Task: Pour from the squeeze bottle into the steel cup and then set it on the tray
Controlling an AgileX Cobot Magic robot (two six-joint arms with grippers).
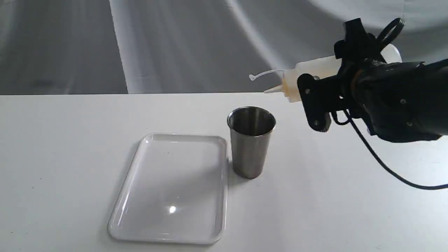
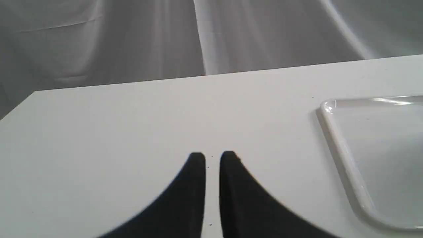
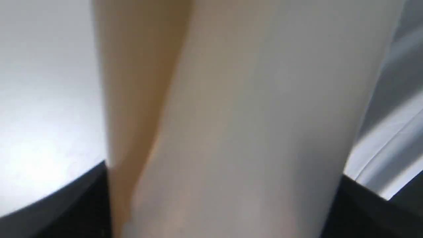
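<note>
My right gripper (image 1: 330, 70) is shut on the squeeze bottle (image 1: 315, 68), which it holds in the air tipped almost level, nozzle pointing left. Amber liquid sits at the cap end. The nozzle tip (image 1: 266, 91) hangs above the steel cup (image 1: 250, 147), near its right rim; no stream shows. The cup stands upright just right of the white tray (image 1: 168, 239). In the right wrist view the bottle (image 3: 248, 115) fills the picture between the dark fingers (image 3: 66, 205). My left gripper (image 2: 213, 158) is shut and holds nothing, well above the table, left of the tray (image 2: 340, 148).
The white table (image 1: 52, 157) ends at a far edge in front of a grey cloth backdrop (image 1: 175, 45). A black cable (image 1: 385, 166) loops down from the right arm toward the table at the right.
</note>
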